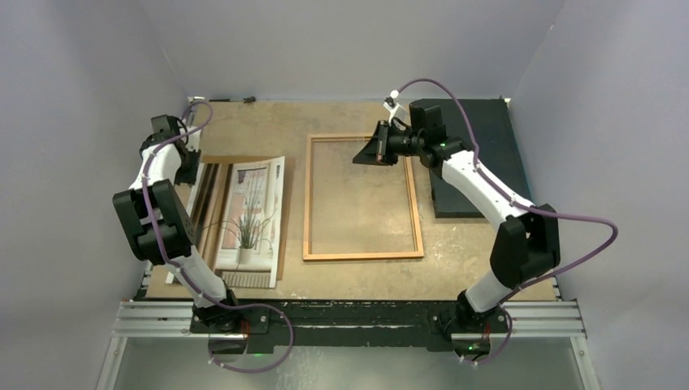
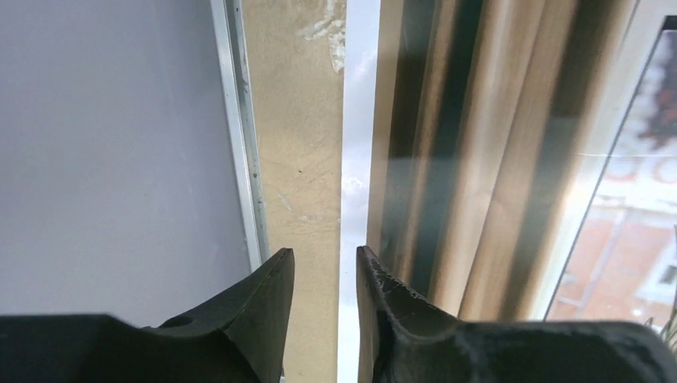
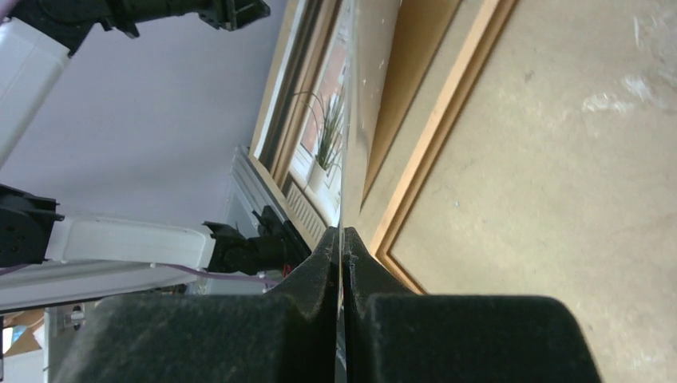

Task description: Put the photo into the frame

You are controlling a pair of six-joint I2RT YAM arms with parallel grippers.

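Right tool (image 3: 342, 239) is pinched shut on a thin clear sheet (image 3: 367, 96), seen edge-on at the far end of the frame (image 1: 363, 256). My guess is that it's the frame's glazing, held there so the frame is open for loading. The photo (image 1: 256, 207) isn't in yet. It lies on a brown board (image 1: 234, 159) on the table (image 1: 349, 114), just left of the frame. Left tool (image 2: 323, 303) hangs over the photo's outer white edge, its 2 fingers slightly apart with nothing gripped, probably lining up to grab that edge.
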